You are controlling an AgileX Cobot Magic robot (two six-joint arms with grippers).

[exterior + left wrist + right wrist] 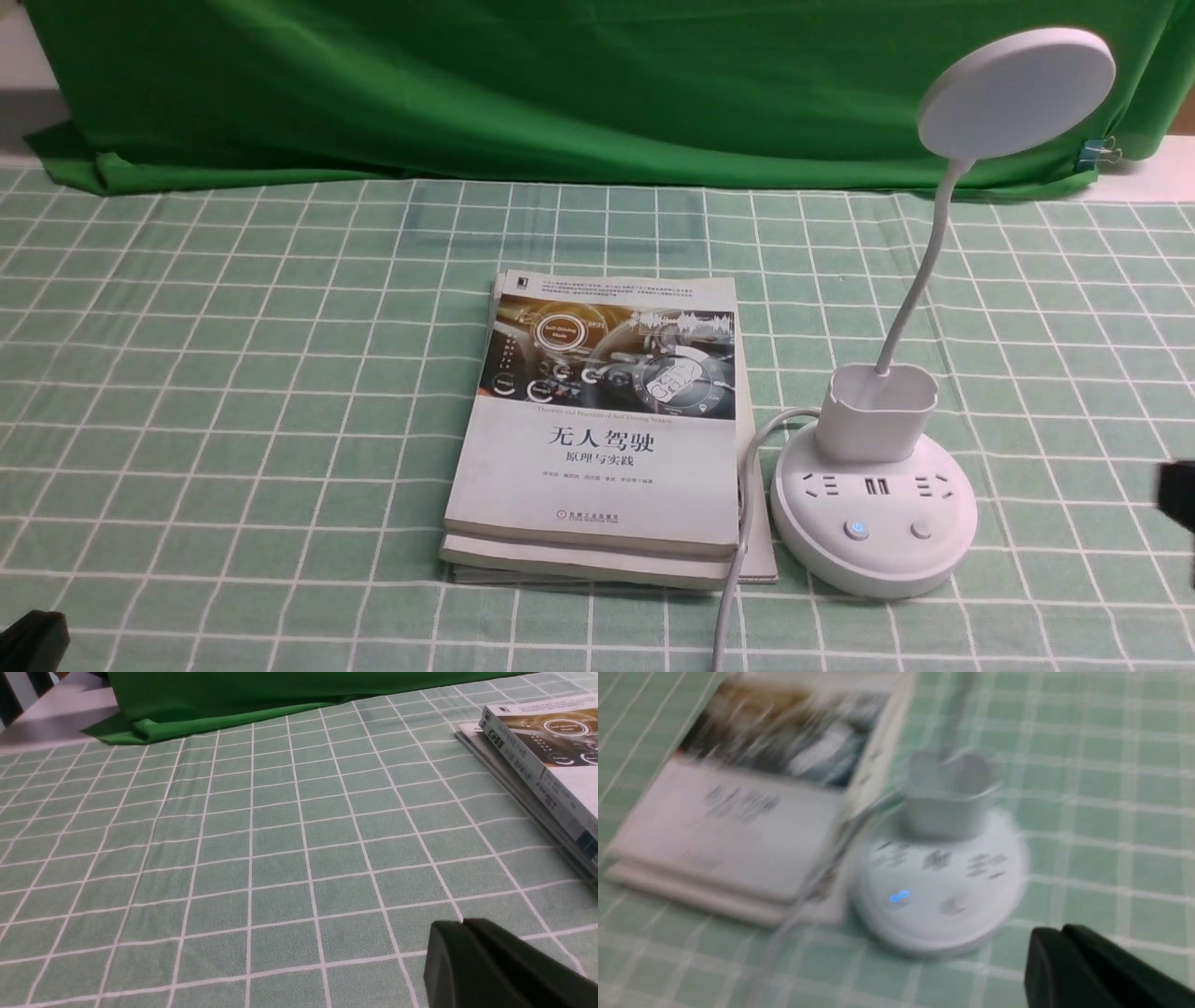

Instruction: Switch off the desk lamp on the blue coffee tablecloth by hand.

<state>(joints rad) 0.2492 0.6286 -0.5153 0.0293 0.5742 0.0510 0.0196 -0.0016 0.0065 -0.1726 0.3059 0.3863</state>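
The white desk lamp (pixel 873 509) stands on the checked tablecloth (pixel 233 373), right of centre. Its disc head (pixel 1018 91) is raised on a gooseneck above a cup holder. One button on the base glows blue (pixel 856 529); the other (pixel 921 530) is unlit. In the blurred right wrist view the lamp base (pixel 938 882) lies close ahead of my right gripper (pixel 1059 935), whose jaws are shut and empty. My right arm shows only as a dark edge (pixel 1178 499) at the far right. My left gripper (pixel 462 926) is shut and empty over bare cloth at the near left (pixel 33 639).
A stack of books (pixel 602 429) lies just left of the lamp, also in the left wrist view (pixel 537 760). The lamp's white cable (pixel 738 560) runs toward the front edge between them. A dark green backdrop (pixel 560 84) hangs at the back.
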